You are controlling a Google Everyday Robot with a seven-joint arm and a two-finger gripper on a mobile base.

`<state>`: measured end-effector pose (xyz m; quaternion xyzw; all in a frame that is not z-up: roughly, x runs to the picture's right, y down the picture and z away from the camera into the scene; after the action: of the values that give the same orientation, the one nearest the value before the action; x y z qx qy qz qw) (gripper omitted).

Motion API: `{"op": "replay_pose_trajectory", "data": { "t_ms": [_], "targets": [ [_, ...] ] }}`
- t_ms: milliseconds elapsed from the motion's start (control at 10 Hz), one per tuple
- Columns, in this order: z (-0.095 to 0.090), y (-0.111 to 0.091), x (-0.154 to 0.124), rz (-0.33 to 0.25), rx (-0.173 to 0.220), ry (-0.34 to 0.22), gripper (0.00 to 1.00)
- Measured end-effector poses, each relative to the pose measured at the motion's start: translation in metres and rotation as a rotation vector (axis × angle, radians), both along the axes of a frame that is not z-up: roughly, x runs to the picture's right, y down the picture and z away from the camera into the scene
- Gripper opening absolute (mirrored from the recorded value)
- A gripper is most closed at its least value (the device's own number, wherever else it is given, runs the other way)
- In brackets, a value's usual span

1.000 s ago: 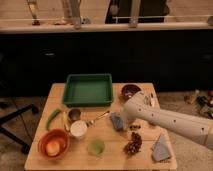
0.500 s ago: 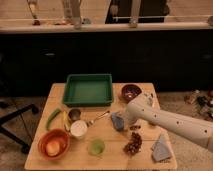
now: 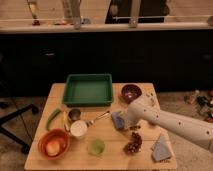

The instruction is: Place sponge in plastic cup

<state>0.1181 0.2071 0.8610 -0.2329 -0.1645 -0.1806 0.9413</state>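
The sponge point(image 3: 118, 120), a small blue-grey pad, sits tilted near the middle of the wooden table point(image 3: 107, 155). My gripper point(image 3: 124, 119) is at the end of the white arm that reaches in from the right, right against the sponge's right side. The plastic cup point(image 3: 96, 146) is small and green. It stands upright near the table's front edge, down and left of the sponge and apart from it.
A green tray point(image 3: 89, 90) and a dark red bowl point(image 3: 131, 92) stand at the back. A white cup point(image 3: 78, 129), a metal cup point(image 3: 74, 114), a spoon point(image 3: 100, 118) and an orange bowl point(image 3: 52, 144) are at the left. Grapes point(image 3: 133, 144) and a folded grey-blue cloth point(image 3: 161, 147) lie at the front right.
The arm's end has shifted only slightly. The sponge stays in nearly the same place by the gripper.
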Motion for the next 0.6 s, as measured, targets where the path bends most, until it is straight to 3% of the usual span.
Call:
{"op": "replay_pose_trajectory", "data": {
  "t_ms": [400,600],
  "targets": [
    [-0.0002,-0.0001,-0.0004,-0.001,0.0,-0.001,0.0],
    [-0.0056,-0.0017,-0.0004,-0.03,-0.001,-0.025,0.0]
  ]
}}
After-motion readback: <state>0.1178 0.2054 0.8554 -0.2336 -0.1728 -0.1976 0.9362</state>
